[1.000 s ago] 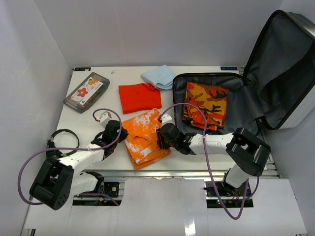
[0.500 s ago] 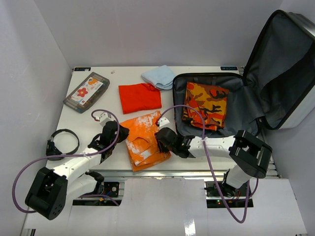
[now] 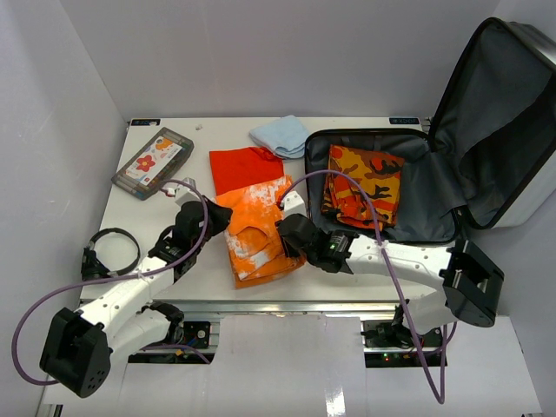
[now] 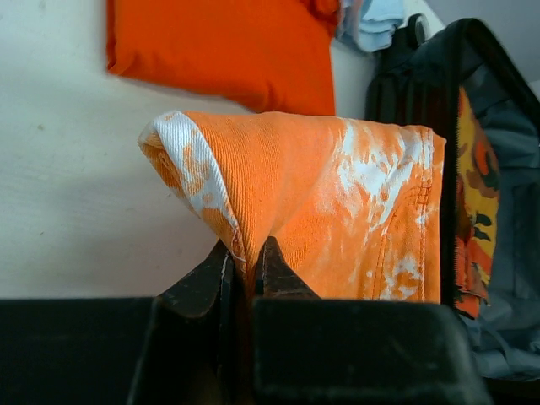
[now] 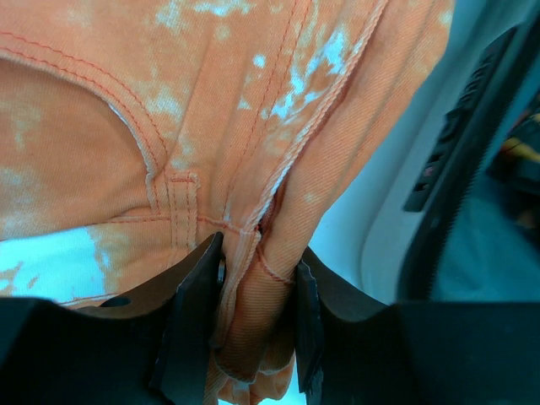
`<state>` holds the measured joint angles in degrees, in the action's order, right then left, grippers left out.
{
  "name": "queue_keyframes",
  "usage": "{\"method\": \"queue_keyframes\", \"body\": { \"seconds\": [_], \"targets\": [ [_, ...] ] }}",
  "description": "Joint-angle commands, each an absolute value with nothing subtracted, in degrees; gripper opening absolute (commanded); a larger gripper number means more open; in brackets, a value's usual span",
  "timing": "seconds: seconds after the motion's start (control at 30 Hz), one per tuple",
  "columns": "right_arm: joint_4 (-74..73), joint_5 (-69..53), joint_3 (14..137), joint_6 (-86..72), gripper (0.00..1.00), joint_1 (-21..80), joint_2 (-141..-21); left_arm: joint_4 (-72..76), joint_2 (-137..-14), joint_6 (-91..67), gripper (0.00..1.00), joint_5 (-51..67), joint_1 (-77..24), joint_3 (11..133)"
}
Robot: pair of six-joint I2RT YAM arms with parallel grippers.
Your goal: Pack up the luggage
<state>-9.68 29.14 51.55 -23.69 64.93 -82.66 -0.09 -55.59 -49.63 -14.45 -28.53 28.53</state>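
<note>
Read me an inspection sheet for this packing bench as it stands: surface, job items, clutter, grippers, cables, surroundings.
Surface: white table, partly covered by clothes.
Job's things: luggage open at right, lid leaning back, camouflage garment inside; orange-and-white garment bunched at front, outside the luggage; red garment and light blue cloth behind it.
Clutter: grey case with a red flower, far left; black headset at left edge.
Grippers: left gripper jaws shut on the orange-and-white garment's fold; right gripper jaws shut on its seamed edge.
Cables: purple cable arcs over the luggage's front corner; another loops by the left arm.
Surroundings: white walls; nothing else seen.
</note>
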Motion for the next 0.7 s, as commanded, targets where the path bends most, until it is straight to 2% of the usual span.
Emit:
{"method": "queue_keyframes", "body": {
  "seconds": [0.0,0.13,0.23,0.47,0.67],
  "targets": [
    [-10.59,34.32,58.18,-18.23,0.08,64.93,-77.68,1.98,-54.23,-47.33,0.0,-13.01,-28.92,35.48],
    [-12.44,36.45,63.04,-15.6,0.08,61.98,-75.59,3.79,-59.27,-42.74,0.0,-11.8,-28.93,43.55],
    [-13.2,34.85,65.0,-14.47,0.08,58.46,-73.4,2.95,-68.27,-40.26,0.0,-10.68,-29.25,53.06],
    [-13.37,24.77,65.39,-11.9,0.08,38.84,-69.73,4.25,-88.07,-35.94,0.0,-3.55,-32.79,73.75],
    [-13.71,13.37,66.27,-11.16,0.08,21.49,-66.06,1.78,-103.31,-32.57,0.0,-1.6,-37.73,96.16]
  ]
}}
